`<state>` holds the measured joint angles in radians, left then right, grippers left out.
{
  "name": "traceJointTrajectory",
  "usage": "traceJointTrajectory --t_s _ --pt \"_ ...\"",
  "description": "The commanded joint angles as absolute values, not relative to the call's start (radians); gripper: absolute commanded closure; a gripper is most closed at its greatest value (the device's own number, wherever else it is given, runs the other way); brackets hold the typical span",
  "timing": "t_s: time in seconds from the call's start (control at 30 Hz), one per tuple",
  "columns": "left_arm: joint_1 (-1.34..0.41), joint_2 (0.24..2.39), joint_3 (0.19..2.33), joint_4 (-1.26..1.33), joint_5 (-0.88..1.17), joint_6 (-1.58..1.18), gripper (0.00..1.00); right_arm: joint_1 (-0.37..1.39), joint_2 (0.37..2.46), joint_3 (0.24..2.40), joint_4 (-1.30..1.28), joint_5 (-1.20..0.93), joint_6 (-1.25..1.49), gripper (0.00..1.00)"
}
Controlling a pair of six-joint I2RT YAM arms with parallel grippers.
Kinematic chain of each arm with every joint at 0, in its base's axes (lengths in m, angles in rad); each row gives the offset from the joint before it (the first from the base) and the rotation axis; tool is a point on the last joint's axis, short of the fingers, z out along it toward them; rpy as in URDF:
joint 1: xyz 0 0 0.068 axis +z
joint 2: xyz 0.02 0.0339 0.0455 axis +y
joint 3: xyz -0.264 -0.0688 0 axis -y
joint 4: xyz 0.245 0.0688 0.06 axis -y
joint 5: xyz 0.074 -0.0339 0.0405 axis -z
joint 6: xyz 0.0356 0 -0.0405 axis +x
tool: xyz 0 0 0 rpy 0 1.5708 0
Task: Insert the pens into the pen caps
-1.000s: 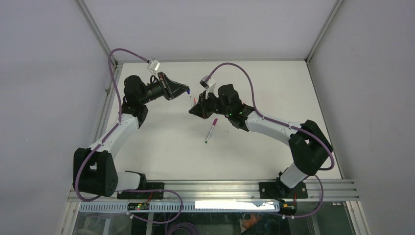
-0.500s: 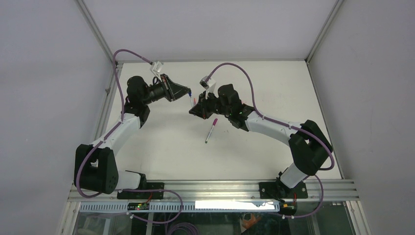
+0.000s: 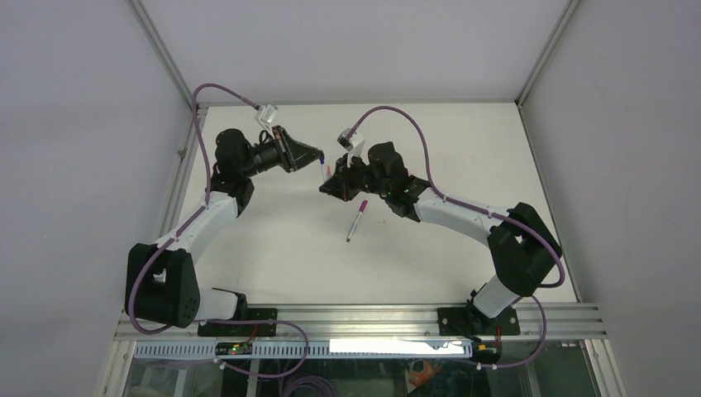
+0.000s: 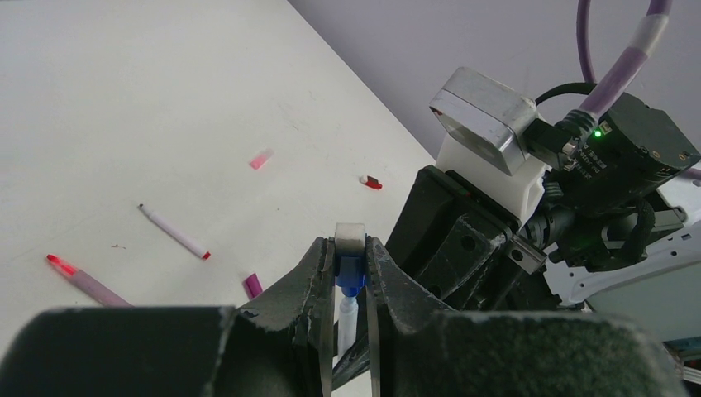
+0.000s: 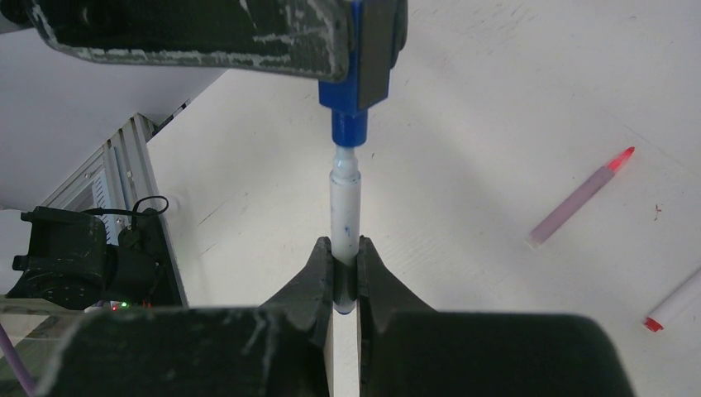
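Over the far middle of the table: cap and pen meeting in mid-air between the two arms.
Left claw: nearly closed, pinching the blue cap by its sides, mouth facing the pen.
Right claw: clamped tight on the white pen, gripping low on the barrel, nose aimed at the cap.
Step in hand: pushing pen into cap. Nose at the cap mouth, probably just started in, and not seated by the look of the bare white neck.
Alignment: looks straight in the right wrist view. Keep barrel and cap on one line.
Push: drive straight along the barrel, slow, no sideways lean. A low grip likely lets the pen pivot or slide between the fingers.
Finish: stop once the cap meets the barrel shoulder, then let go with one claw only.
Risk: cap popping out of the pinch if pushed off-axis.
Blue cap contents: pen nose only, depth not clear.
Pink cap: loose on the table, nothing seen in it.
Red cap: loose, apart from the pens, nothing seen in it.
Red-tipped pen: uncapped on the table.
Pinkish pen: uncapped on the table.
Magenta-ended pen: on the table near the right claw, maybe capped, too small to tell.
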<state>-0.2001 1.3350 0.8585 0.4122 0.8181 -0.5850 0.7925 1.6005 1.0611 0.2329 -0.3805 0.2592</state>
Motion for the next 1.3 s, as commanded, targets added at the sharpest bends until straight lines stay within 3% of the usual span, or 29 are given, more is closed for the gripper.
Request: traceJointTrajectory --t_s 0.0,0.87,1.27 --pt "-0.224 1.332 0.842 0.459 0.845 -0.566 1.0 0.792 1.595 1.095 0.256 -0.383 0.241 1.0" --pt "-0.235 1.246 0.765 0.302 0.78 -0.451 1.0 0.791 1.568 1.087 0.243 -0.368 0.225 1.0" --pt "-0.343 1.3 0.662 0.396 0.774 -0.399 1.0 0.768 1.534 1.099 0.237 -0.34 0.213 1.0"
